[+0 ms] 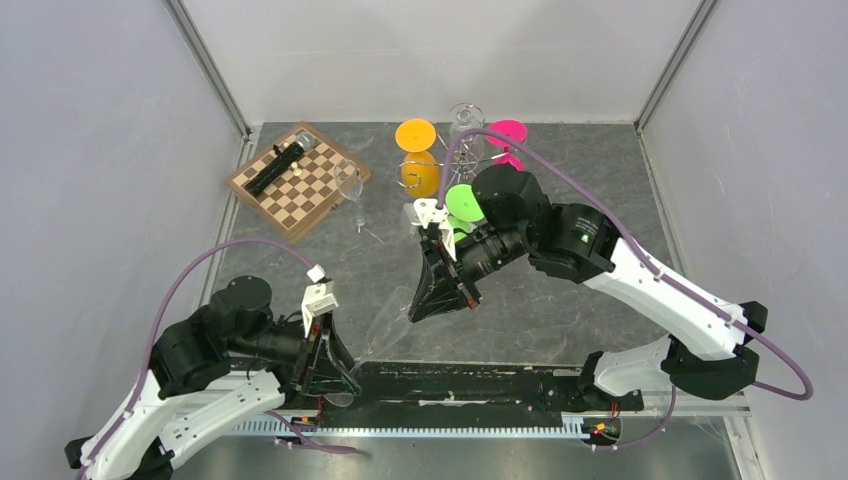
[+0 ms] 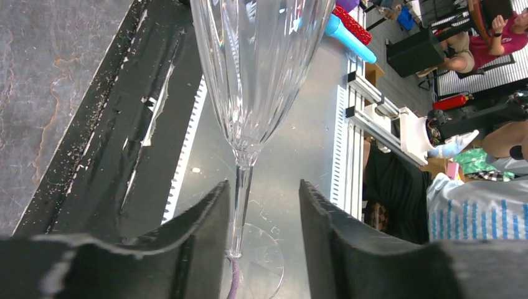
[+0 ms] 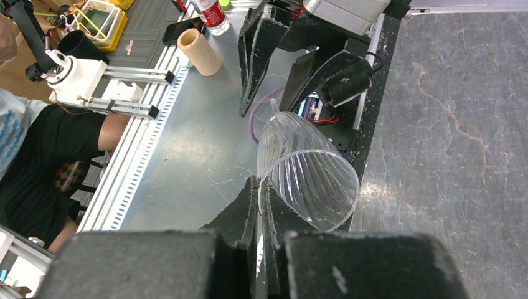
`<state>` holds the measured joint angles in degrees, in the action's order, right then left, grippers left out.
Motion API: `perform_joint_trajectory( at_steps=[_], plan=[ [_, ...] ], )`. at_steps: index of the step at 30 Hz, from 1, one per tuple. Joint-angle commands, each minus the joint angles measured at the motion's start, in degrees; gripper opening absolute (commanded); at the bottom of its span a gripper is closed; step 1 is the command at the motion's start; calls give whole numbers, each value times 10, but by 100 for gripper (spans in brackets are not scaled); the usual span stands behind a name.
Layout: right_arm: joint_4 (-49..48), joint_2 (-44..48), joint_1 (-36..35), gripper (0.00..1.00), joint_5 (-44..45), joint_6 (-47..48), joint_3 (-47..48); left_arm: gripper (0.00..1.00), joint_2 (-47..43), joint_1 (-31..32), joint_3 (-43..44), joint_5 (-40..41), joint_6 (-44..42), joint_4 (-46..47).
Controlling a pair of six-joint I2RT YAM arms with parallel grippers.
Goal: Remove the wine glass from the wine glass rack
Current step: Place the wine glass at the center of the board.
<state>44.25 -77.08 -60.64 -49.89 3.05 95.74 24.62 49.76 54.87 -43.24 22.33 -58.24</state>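
Looking like a hand-over at the near edge of the surface (image 1: 560,310): right tool (image 3: 258,187) pinches the wine glass (image 3: 308,180) by its rim, left tool (image 2: 263,190) gapes around its stem, well away from the wine glass rack (image 1: 447,160). Next, I'd guess, left withdraws cleanly.

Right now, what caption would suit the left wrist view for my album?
Left gripper open, clear wine glass stem between its jaws.
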Motion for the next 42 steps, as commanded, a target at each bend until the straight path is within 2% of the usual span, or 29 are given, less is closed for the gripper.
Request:
perform_joint_trajectory(
  at_steps=[1,4,10,19,28,33,36,40,42],
  plan=[
    [-23,18,0,0,-2,2,-1,55,5,2,24,15,-12,8],
    [-15,27,0,0,4,7,-6,67,9,2,27,33,-11,9],
    [16,73,0,0,64,28,-61,75,22,2,29,81,0,16],
    [68,150,2,0,280,5,-150,77,46,2,17,138,23,48],
    [146,198,17,0,495,-53,-171,77,49,2,-12,165,48,101],
    [166,205,73,0,555,-69,-195,76,48,2,-18,185,43,111],
    [168,207,124,0,562,-69,-214,76,44,2,-27,182,45,134],
    [175,200,196,0,616,-58,-231,76,47,2,-37,171,45,152],
    [168,196,245,0,609,-48,-236,76,45,2,-44,169,44,160]
  ],
)
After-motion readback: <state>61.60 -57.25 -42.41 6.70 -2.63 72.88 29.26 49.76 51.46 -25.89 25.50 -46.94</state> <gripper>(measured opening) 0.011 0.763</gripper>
